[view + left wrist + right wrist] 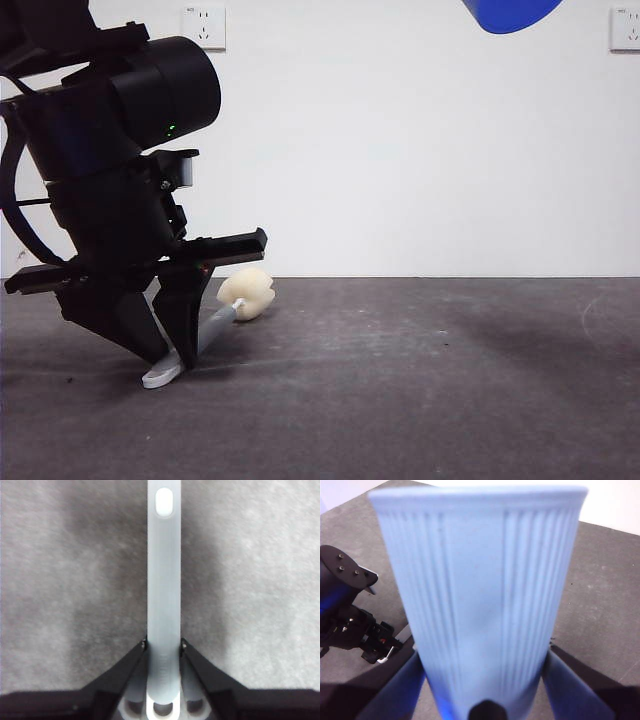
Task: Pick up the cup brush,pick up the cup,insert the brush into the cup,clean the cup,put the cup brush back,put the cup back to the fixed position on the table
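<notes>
The cup brush (pixel 222 315) lies on the table (pixel 430 390) at the left, its cream sponge head (pixel 247 293) toward the wall and its white looped end (pixel 163 375) toward me. My left gripper (pixel 172 352) reaches down over the grey handle (pixel 163 580), and its jaws press both sides of it near the looped end, as the left wrist view (pixel 163 647) shows. The blue ribbed cup (pixel 480 590) fills the right wrist view, with my right gripper (pixel 482 690) shut on it. Only a blue edge of the cup (pixel 510 12) shows in the front view, high at the top right.
A white wall with two sockets (pixel 204 27) (pixel 625 28) stands behind the table. The left arm (pixel 350 620) shows to the left of the held cup in the right wrist view.
</notes>
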### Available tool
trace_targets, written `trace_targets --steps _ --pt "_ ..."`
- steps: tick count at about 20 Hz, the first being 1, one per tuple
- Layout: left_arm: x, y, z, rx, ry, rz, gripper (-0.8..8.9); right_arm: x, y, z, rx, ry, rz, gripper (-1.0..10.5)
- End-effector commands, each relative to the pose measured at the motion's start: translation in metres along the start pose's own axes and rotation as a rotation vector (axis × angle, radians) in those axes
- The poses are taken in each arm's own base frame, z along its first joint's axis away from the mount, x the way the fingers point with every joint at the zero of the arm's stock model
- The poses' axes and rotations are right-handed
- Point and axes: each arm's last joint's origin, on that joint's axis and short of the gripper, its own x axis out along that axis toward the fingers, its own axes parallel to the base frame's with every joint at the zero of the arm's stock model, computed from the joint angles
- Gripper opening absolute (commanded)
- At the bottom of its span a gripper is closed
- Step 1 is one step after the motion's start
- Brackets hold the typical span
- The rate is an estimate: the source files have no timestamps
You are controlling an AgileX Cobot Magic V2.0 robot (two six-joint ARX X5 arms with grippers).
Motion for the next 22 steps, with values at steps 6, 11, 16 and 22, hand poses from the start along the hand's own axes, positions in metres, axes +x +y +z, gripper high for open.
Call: trace_targets --steps 6,11,16,22 --pt "0.002 0.001 -0.003 0.01 0.05 -0.044 3.49 -0.001 0.0 0.0 0.023 0.004 0.003 -0.1" --pt "-0.033 0.002 0.009 -0.002 -0.045 -0.116 3.49 0.009 0.002 0.0 -0.096 -0.006 -0.028 -0.1" --pt "-0.11 0.006 0.017 0.017 -0.238 -0.308 3.49 0.053 0.005 -0.014 -0.097 -0.064 -0.093 -0.1" --pt "-0.186 0.029 0.0 0.052 -0.416 -0.405 3.48 0.124 0.002 -0.054 -0.085 -0.048 -0.12 -0.1"
